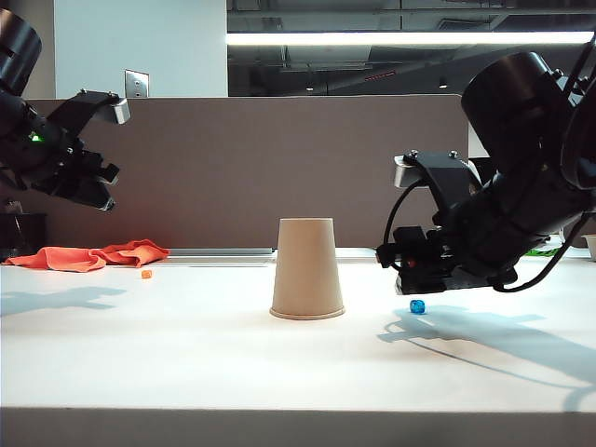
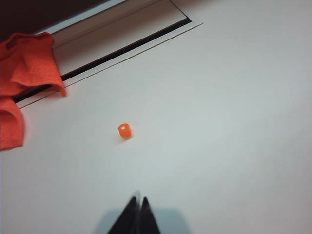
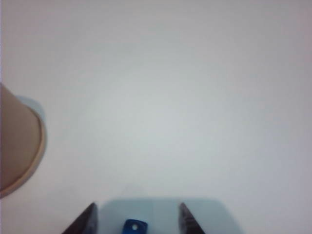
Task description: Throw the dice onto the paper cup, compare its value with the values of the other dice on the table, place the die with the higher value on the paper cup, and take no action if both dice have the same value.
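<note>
Two dice lay on the white bench (image 1: pixel 186 354), well apart, with the paper cup (image 1: pixel 307 270) standing upside down between them on its rolled rim. The tiny orange die (image 1: pixel 146 274) sat on the left side of the exterior view, near a crumpled orange cloth (image 1: pixel 88 256) at the back edge of the bench. In the left wrist view that die (image 2: pixel 125 130) showed one pale dot on its upper face, and the cloth (image 2: pixel 24 73) lay beside a dark slot along the bench's rear edge.

The left gripper (image 1: pixel 88 182) hung high above the bench at the left of the exterior view, far over the orange die and touching nothing. Its fingers (image 2: pixel 138 217) were pressed together with no gap, holding nothing.

The blue die (image 1: pixel 417 306) rested on the bench to the right of the cup, apart from it. The right gripper (image 1: pixel 396 261) hovered low just above this die, its arm reaching in from the right. In the right wrist view its fingers (image 3: pixel 87 222) stood wide apart, and the blue die (image 3: pixel 134 227) lay on the bench between them with a pale dot visible, not gripped. The cup's (image 3: pixel 19 146) rim appeared off to one side in that view, clear of the right gripper (image 3: pixel 138 219).
</note>
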{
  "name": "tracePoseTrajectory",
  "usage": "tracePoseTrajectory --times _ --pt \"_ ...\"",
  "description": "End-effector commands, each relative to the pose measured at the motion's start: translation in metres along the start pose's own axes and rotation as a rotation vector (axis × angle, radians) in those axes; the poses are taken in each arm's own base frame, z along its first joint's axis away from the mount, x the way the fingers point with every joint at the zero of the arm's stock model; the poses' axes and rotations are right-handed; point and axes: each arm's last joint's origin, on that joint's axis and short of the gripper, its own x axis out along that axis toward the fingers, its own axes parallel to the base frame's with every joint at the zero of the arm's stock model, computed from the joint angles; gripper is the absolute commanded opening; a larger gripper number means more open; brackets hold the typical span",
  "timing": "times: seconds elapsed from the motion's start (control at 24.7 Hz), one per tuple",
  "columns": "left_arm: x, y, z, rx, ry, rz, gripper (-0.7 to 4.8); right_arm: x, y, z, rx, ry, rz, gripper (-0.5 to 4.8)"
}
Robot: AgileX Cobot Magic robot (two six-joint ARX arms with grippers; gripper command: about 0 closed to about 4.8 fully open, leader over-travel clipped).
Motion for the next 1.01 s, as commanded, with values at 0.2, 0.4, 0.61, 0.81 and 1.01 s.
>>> tracePoseTrajectory --times 0.2,0.4,0.61,0.81,1.01 --pt "-0.001 0.000 0.003 -0.002 -0.021 0.000 -0.05 0.000 -0.002 0.002 0.007 -0.018 -0.054 2.12" --pt "-0.001 0.000 0.003 -0.023 -0.022 0.000 -0.05 0.000 -0.002 0.003 0.007 -0.021 -0.058 2.12" --pt "-0.001 0.000 0.003 -0.023 -0.024 -0.004 -0.05 0.000 -0.002 0.005 0.010 -0.041 -0.057 2.11" --pt "-0.001 0.001 0.005 -0.019 -0.042 -0.002 -0.05 0.001 -0.002 0.007 0.011 -0.047 -0.057 2.11" --pt "-0.001 0.001 0.006 -0.016 -0.056 -0.010 -0.05 0.000 -0.002 0.015 0.025 -0.121 -0.045 2.12"
